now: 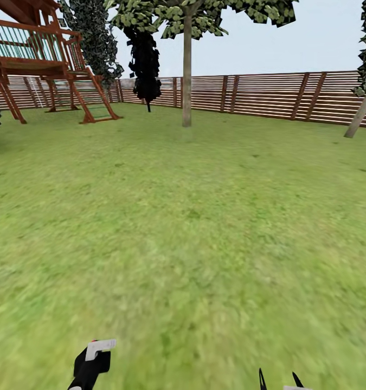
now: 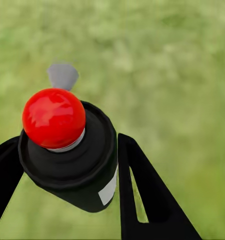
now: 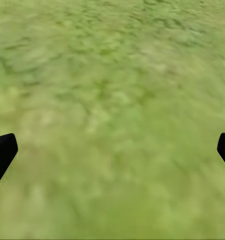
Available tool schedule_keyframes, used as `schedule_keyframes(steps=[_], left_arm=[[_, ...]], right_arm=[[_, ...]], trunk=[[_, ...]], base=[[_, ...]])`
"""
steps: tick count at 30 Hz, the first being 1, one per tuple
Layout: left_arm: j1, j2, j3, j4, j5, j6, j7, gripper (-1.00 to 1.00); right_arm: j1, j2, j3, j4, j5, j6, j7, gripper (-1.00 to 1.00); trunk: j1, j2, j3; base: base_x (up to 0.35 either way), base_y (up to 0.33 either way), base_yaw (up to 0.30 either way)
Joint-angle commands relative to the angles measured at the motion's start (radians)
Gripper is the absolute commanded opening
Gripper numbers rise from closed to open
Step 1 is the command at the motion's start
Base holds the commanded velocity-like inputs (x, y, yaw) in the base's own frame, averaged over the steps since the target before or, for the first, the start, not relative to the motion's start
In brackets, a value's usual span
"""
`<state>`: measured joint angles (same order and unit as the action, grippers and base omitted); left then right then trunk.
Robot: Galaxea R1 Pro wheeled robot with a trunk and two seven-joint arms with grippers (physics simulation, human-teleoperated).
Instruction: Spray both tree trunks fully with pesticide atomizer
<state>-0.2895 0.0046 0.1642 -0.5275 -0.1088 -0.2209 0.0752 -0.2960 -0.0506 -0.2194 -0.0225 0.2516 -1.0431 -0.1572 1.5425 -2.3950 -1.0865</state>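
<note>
The left gripper (image 2: 67,165) is closed on the spray bottle (image 2: 72,150), its two dark fingers pressed to either side of the black body just below the red cap; in the head view the bottle (image 1: 93,360) sits low at about seven o'clock, whitish nozzle uppermost, lifted clear of the grass (image 1: 183,244); the right gripper (image 1: 280,381) is at about five o'clock, its fingers spread wide with nothing between them, only lawn beneath it in its wrist view. The pick-up looks done, so the step in hand is likely the drive to the first tree; the nearest trunk (image 1: 187,70) stands at twelve o'clock, well apart from the robot, in front of the wooden fence (image 1: 269,95); a second, leaning trunk (image 1: 361,111) is at two o'clock by the frame edge; a play frame (image 1: 47,59) stands at ten o'clock, off the line of travel. To do this well, I would steer straight for the twelve o'clock trunk, keep the grip firm and the bottle upright, and stop near enough that the nozzle can face the bark squarely; a loose hold could let the bottle twist while rolling.
</note>
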Motion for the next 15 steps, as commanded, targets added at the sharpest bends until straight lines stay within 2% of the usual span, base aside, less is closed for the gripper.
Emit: schedule_keyframes(steps=[1,15], left_arm=[[0.0,-0.001,-0.001,0.001,-0.001,0.0,0.0,-1.0],[0.0,0.0,0.001,0.0,0.0,0.0,0.0,-1.0]], right_arm=[[0.0,0.0,0.0,0.0,0.0,0.0,0.0,1.0],[0.0,0.0,0.0,0.0,0.0,0.0,0.0,1.0]], trunk=[[0.0,0.0,0.0],[0.0,0.0,0.0]], base=[[0.34,0.0,0.0],[0.34,0.0,0.0]])
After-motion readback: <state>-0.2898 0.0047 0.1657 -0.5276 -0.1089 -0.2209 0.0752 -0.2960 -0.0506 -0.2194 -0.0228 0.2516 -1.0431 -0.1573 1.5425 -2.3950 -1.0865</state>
